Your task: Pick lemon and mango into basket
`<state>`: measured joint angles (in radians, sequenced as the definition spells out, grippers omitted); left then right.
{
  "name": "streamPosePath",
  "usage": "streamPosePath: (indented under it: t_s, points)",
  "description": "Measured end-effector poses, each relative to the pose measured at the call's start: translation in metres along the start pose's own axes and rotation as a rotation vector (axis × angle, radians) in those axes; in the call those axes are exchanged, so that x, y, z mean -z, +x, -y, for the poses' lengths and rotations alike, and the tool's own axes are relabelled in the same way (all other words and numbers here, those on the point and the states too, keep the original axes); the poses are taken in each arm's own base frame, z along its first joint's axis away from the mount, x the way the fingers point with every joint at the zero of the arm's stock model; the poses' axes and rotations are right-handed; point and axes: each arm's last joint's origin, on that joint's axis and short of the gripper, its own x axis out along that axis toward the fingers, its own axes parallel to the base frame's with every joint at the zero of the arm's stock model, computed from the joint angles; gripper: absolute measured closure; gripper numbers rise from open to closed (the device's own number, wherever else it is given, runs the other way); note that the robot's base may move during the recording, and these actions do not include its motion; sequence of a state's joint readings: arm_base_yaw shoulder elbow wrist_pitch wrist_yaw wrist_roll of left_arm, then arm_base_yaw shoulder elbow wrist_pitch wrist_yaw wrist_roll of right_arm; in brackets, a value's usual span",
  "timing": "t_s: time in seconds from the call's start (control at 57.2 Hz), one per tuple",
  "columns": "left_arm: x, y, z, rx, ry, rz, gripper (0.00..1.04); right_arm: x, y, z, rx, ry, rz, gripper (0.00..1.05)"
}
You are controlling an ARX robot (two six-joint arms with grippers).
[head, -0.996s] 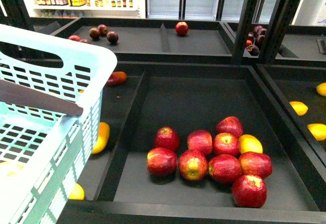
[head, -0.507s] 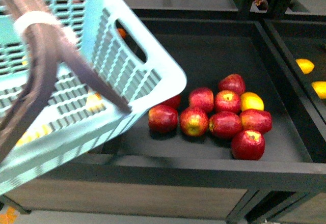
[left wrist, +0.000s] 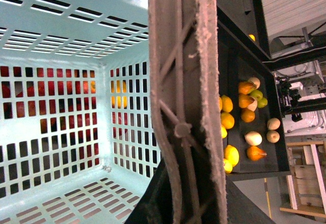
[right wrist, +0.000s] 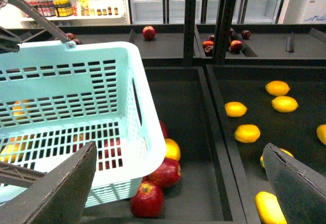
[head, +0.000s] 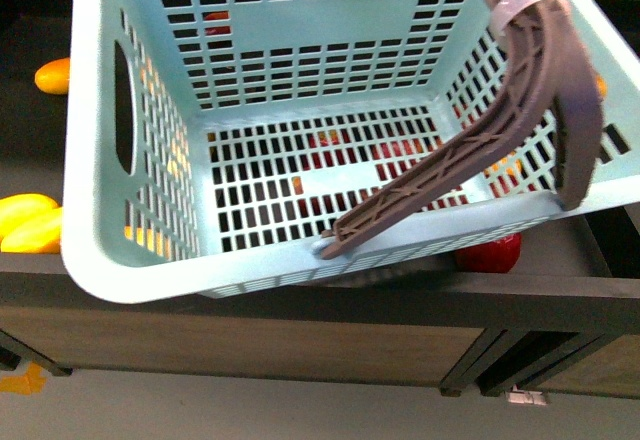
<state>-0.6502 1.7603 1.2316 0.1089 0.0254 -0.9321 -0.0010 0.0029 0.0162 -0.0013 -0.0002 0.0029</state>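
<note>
Now squarely over the apple bin: the basket (head: 92, 160), which a second ago sat at the left edge of the front view, has swung across and fills it, tilted, with its handles (head: 545, 110) and their white zip tie (head: 525, 2) at the right. The red apples (right wrist: 147, 199), in plain sight a second ago, show mostly as colour through the slotted floor.

The basket looks empty — both wrist views show bare plastic inside. The handle passes close against the left wrist camera, which suggests the left arm carries it, and that gripper's jaws show at the bottom, closed around the handle. The right gripper (right wrist: 179, 152) hangs spread wide with nothing between its fingers.

What is probably the mango (right wrist: 171, 147) — a plump yellow-orange fruit — lies against the apples, just beside the basket's corner. A bright yellow fruit (right wrist: 270, 207) in the next bin, near the right fingers, may be the lemon. By this reading the basket is still being carried and the picking not yet begun.
</note>
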Motion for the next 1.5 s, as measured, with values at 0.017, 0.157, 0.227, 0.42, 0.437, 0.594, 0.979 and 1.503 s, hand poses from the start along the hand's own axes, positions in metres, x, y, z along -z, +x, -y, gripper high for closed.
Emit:
streamPosePath:
  t_s: [0.017, 0.157, 0.227, 0.42, 0.437, 0.594, 0.979, 1.503]
  points:
    - [0.0006, -0.0004, 0.001, 0.002, 0.002, 0.0, 1.0, -0.0001, 0.0, 0.0, 0.0, 0.0, 0.0, 0.09]
    - [0.0034, -0.006, 0.0096, 0.028, 0.008, -0.002, 1.0, -0.0001, 0.0, 0.0, 0.0, 0.0, 0.0, 0.09]
    - [0.0037, -0.0059, 0.0093, 0.026, 0.009, -0.002, 1.0, 0.0, 0.0, 0.0, 0.0, 0.0, 0.0, 0.09]
    - [0.0026, -0.006, 0.008, 0.015, 0.009, 0.012, 1.0, 0.0, 0.0, 0.0, 0.0, 0.0, 0.0, 0.09]
    - [0.0026, -0.006, 0.008, 0.015, 0.009, 0.012, 1.0, 0.0, 0.0, 0.0, 0.0, 0.0, 0.0, 0.09]
    - [0.0028, -0.006, 0.0081, 0.018, 0.008, 0.007, 1.0, 0.0, 0.0, 0.0, 0.0, 0.0, 0.0, 0.09]
    - [0.0028, -0.006, 0.0081, 0.019, 0.008, 0.006, 1.0, 0.0, 0.0, 0.0, 0.0, 0.0, 0.0, 0.09]
    - [0.0028, -0.006, 0.0081, 0.019, 0.008, 0.006, 1.0, 0.0, 0.0, 0.0, 0.0, 0.0, 0.0, 0.09]
